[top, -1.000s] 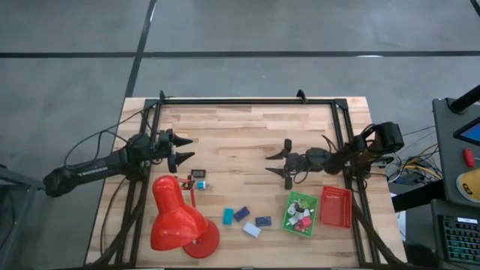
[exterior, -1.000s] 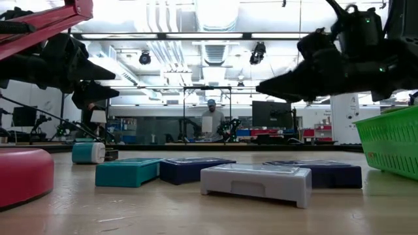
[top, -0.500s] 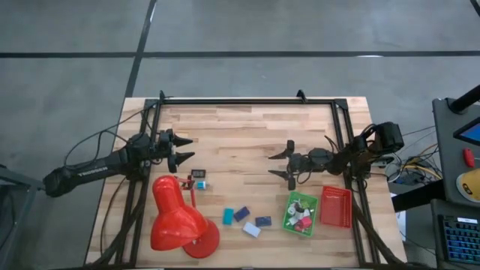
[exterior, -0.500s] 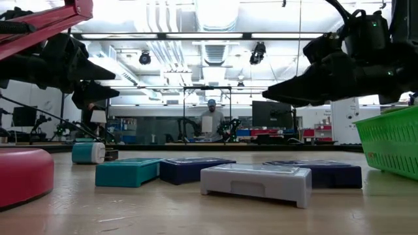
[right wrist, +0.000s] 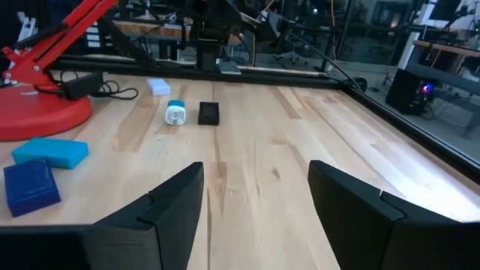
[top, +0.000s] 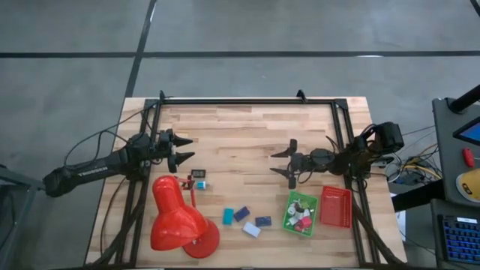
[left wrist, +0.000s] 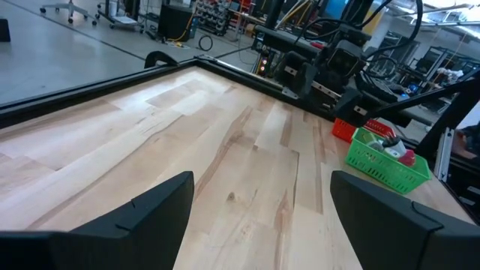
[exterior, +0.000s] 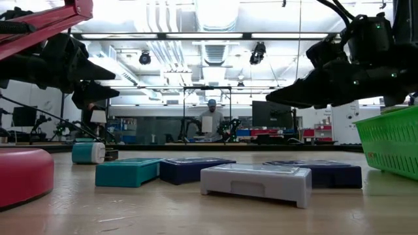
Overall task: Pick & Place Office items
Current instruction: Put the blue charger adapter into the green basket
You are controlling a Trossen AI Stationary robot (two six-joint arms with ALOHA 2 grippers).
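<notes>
**Both arms empty above the table, loose pieces waiting near the lamp**

From overhead, the right gripper (top: pixel 291 161) hangs over bare wood just up-table from the green tray (top: pixel 289 219), fingers spread and holding nothing. The tray already holds a few small pieces, so I take it for the drop-off spot; the red tray (top: pixel 335 218) beside it looks empty. Four blocks lie loose between lamp and tray: a teal block (top: pixel 228 216), a dark blue block (top: pixel 241 213), another dark blue piece (top: pixel 263 221) and a white block (top: pixel 251 229). The left gripper (top: pixel 184 151) waits at the table's left side, also spread, near the red desk lamp (top: pixel 177 215).

At table height, the same blocks sit flat in a row, the white block (exterior: pixel 256 183) nearest.

The left wrist camera looks across open boards to the green tray (left wrist: pixel 375 163).

The right wrist camera faces bare boards, at its left edge the teal block (right wrist: pixel 50 151), likely next, with a small black cube (right wrist: pixel 209 113) farther off.
</notes>
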